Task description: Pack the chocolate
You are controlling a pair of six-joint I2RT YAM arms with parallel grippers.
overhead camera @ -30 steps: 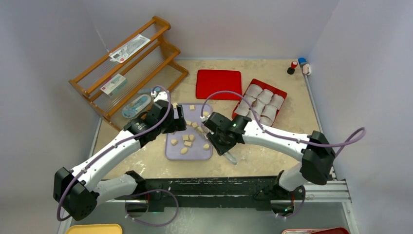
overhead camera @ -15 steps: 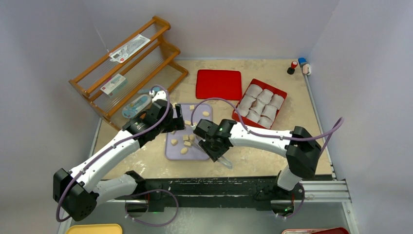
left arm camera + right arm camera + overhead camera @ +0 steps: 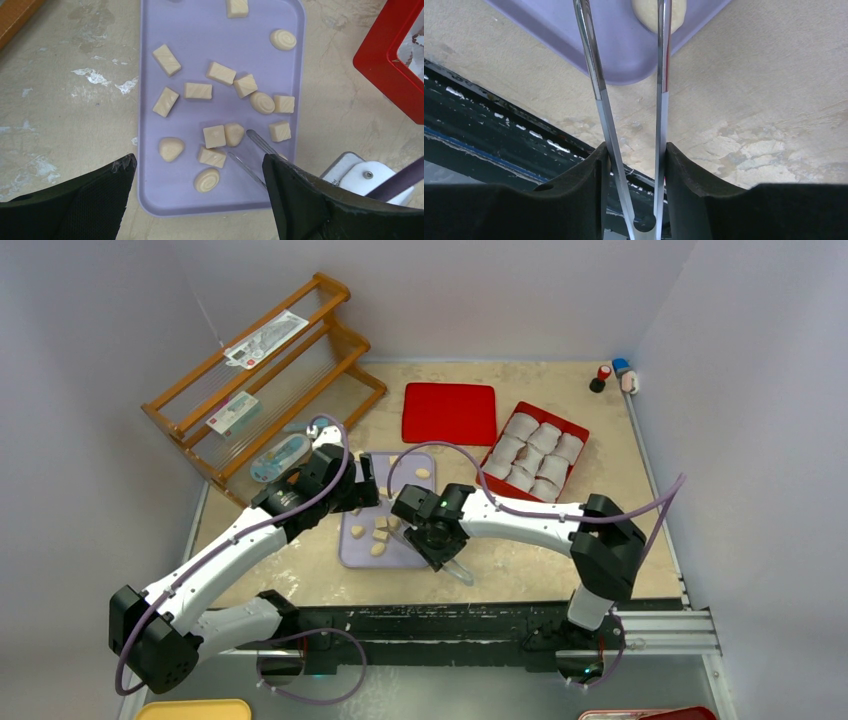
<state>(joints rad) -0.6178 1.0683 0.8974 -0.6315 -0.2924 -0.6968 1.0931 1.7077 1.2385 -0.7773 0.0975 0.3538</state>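
Several pale tan chocolate pieces (image 3: 215, 136) lie loose on a lilac tray (image 3: 200, 40), which the top view shows mid-table (image 3: 360, 555). My right gripper (image 3: 634, 155) is shut on metal tongs (image 3: 599, 85), pads pressed on both arms. The tong arms stand apart and reach over the tray's near right corner (image 3: 619, 55), with one chocolate (image 3: 649, 15) under the right arm. In the left wrist view the tong tips (image 3: 250, 150) lie beside a rounded piece. My left gripper (image 3: 199, 165) hovers open above the tray's left side and holds nothing.
A red box of white paper cups (image 3: 535, 452) sits right of the tray, with a flat red lid (image 3: 450, 412) behind it. A wooden rack (image 3: 265, 375) stands at the back left, and small bottles (image 3: 612, 375) at the back right.
My right arm has moved slightly left and down, with the tongs over the tray's near right part. The left arm has barely moved.
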